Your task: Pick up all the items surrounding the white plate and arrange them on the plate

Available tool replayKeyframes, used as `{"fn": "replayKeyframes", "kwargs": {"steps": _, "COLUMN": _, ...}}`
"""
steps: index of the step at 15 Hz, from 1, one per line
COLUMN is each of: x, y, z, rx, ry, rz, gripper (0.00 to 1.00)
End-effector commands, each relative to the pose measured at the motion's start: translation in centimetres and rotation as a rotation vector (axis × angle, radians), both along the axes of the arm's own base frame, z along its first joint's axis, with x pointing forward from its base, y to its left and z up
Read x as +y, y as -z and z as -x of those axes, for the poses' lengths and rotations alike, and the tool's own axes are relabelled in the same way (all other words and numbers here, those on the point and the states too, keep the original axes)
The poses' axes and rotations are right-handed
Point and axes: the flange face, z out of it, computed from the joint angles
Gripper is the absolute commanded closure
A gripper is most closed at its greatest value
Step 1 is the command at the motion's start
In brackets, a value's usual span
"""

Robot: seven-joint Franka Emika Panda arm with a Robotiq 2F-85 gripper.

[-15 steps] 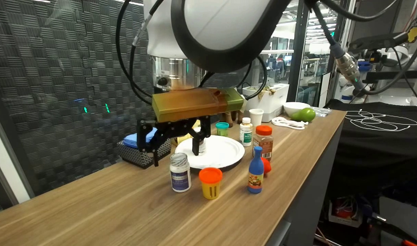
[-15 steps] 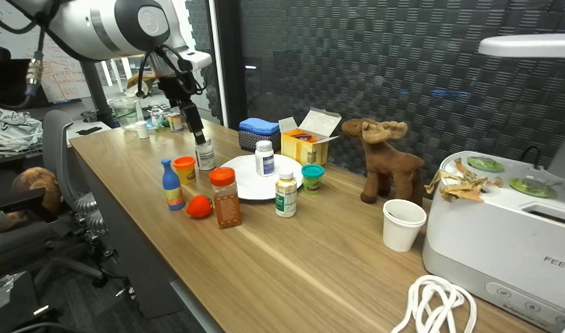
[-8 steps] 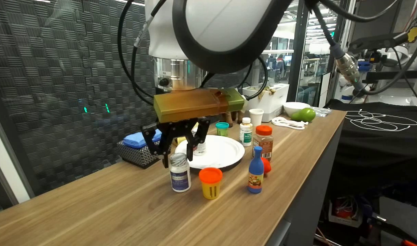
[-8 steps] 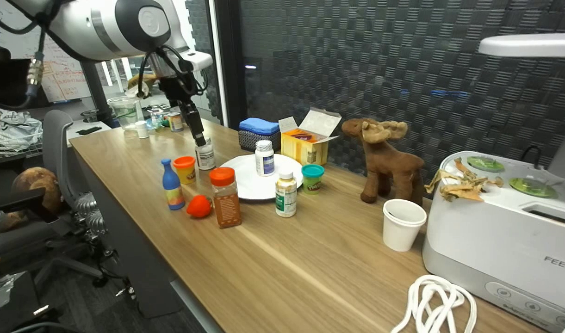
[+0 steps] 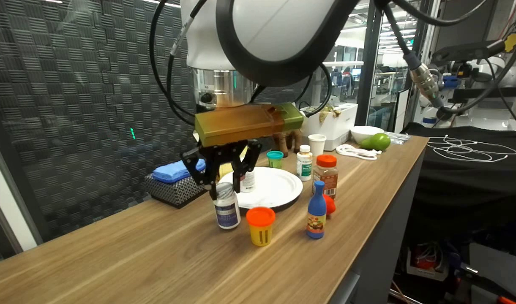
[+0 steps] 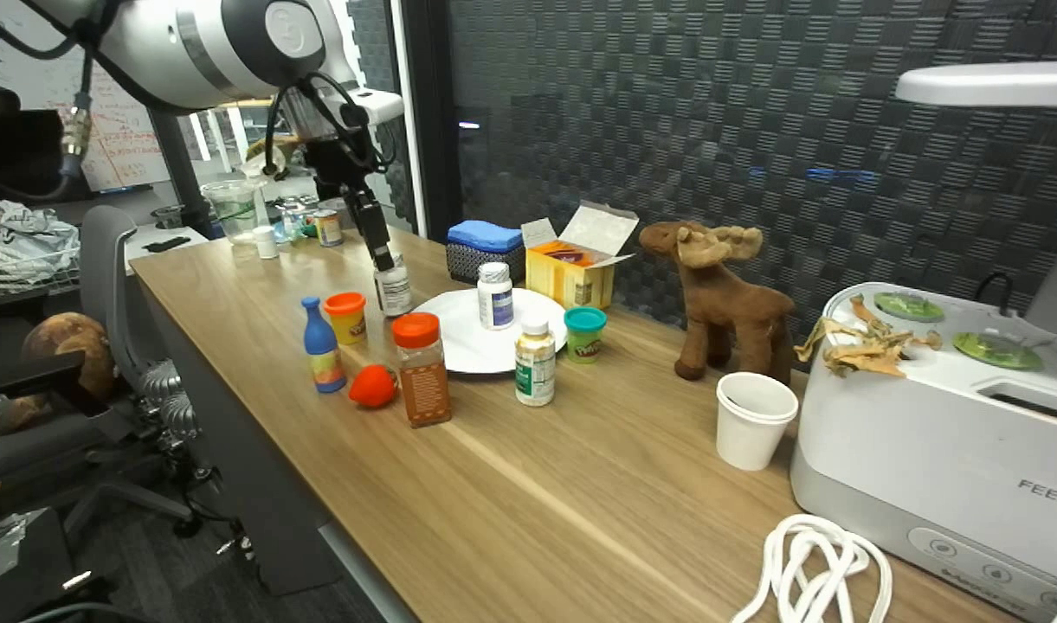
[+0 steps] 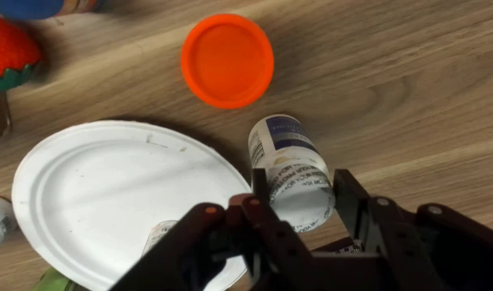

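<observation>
- In an exterior view the gripper stands beside the white plate, its jaws drawn in on the cap of a blue-labelled bottle; the wrist view shows the fingers against both sides of that cap.
- The bottle leans slightly. Whether its base touches the desk or hangs just above it I can't make out, nor whether its side meets the plate's rim.
- The plate lies nearer the desk's wall edge than its outer edge. A pill bottle stands upright on it, plain in an exterior view; in the wrist view the gripper hides all but a strip.
- The orange-lidded tub sits just beside the gripped bottle, toward the outer edge; the wrist view, from above, shows only its lid.
- Nearer that edge, the blue bottle covers a lower part of the red-capped jar. The wrist view's frame crops both.
- The green-labelled bottle is near the plate, whole in both exterior views, cropped in the wrist view.
- The teal-lidded tub stands toward the wall edge; a green sliver low in the wrist view is too cropped to name.
- Along the wall edge, the gripper screens most of the yellow carton, and the toy moose shows little but legs.
</observation>
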Motion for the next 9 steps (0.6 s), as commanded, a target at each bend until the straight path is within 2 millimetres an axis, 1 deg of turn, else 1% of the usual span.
{"fn": "replayKeyframes", "kwargs": {"steps": 1, "x": -0.8, "y": -4.1, "z": -1.0, "rx": -0.065, "ry": 0.018, "rz": 0.031, "gripper": 0.81}}
{"fn": "replayKeyframes", "kwargs": {"steps": 2, "x": -1.2, "y": -5.1, "z": -1.3, "rx": -0.086, "ry": 0.024, "rz": 0.031, "gripper": 0.81}}
{"fn": "replayKeyframes", "kwargs": {"steps": 4, "x": -2.1, "y": -6.6, "z": -1.9, "rx": -0.117, "ry": 0.040, "rz": 0.035, "gripper": 0.81}}
{"fn": "replayKeyframes", "kwargs": {"steps": 5, "x": -2.7, "y": -6.9, "z": -2.1, "rx": -0.121, "ry": 0.053, "rz": 0.035, "gripper": 0.81}}
{"fn": "replayKeyframes", "kwargs": {"steps": 7, "x": -3.8, "y": -6.9, "z": -2.4, "rx": -0.121, "ry": 0.078, "rz": 0.030, "gripper": 0.81}}
{"fn": "replayKeyframes", "kwargs": {"steps": 9, "x": -4.8, "y": -6.0, "z": -2.7, "rx": -0.107, "ry": 0.110, "rz": 0.024, "gripper": 0.81}}
